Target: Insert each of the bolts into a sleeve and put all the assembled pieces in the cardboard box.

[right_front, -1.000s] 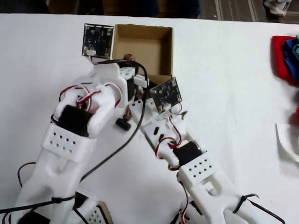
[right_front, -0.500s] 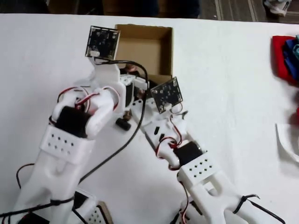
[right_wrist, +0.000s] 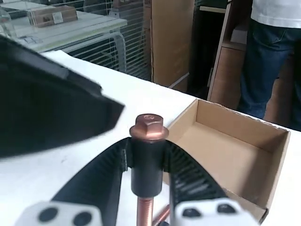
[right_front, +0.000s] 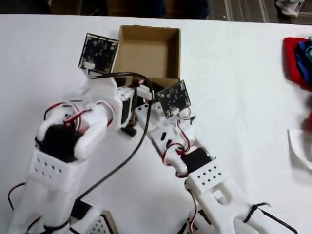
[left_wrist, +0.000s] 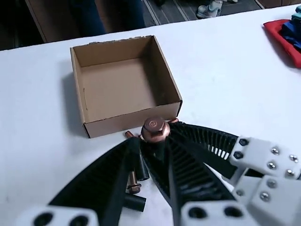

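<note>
Right gripper point(right_wrist: 146, 157) clamps an upright sleeve point(right_wrist: 146, 181) with a bolt point(right_wrist: 149, 128) through it, just near of the box point(right_wrist: 241, 123); left gripper point(left_wrist: 145, 149), narrowly parted and empty, hangs at its left; a spare bolt point(left_wrist: 132, 181) and spare sleeve point(left_wrist: 135, 202) lie on the table point(right_front: 243, 97) below.

scanning for print now and nothing legible comes up: the cardboard box point(left_wrist: 131, 120) shows plain brown walls, and the bolt point(right_wrist: 149, 129) and its sleeve point(right_wrist: 146, 165) carry no mark i can read.
</note>
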`<action>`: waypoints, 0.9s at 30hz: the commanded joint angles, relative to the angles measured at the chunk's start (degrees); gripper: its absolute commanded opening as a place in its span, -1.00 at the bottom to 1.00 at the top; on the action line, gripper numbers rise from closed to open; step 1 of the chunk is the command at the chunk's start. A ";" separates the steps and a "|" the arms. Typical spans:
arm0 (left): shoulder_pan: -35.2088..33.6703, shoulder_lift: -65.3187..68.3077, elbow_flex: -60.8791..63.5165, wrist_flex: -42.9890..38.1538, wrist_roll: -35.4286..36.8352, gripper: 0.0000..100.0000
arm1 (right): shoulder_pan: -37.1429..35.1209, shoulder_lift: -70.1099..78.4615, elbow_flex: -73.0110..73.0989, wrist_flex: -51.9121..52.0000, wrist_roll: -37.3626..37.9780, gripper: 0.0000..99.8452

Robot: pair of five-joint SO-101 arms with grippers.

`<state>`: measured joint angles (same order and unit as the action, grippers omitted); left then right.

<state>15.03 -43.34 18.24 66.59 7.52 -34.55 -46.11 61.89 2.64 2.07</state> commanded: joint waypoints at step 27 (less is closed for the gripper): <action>-32.97 9.76 48.04 -50.90 -17.41 -0.79 | 14.55 87.60 -128.26 64.40 -1.23 -0.96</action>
<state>-17.58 -40.00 67.47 18.68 -10.68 -21.10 31.25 -42.37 63.21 1.98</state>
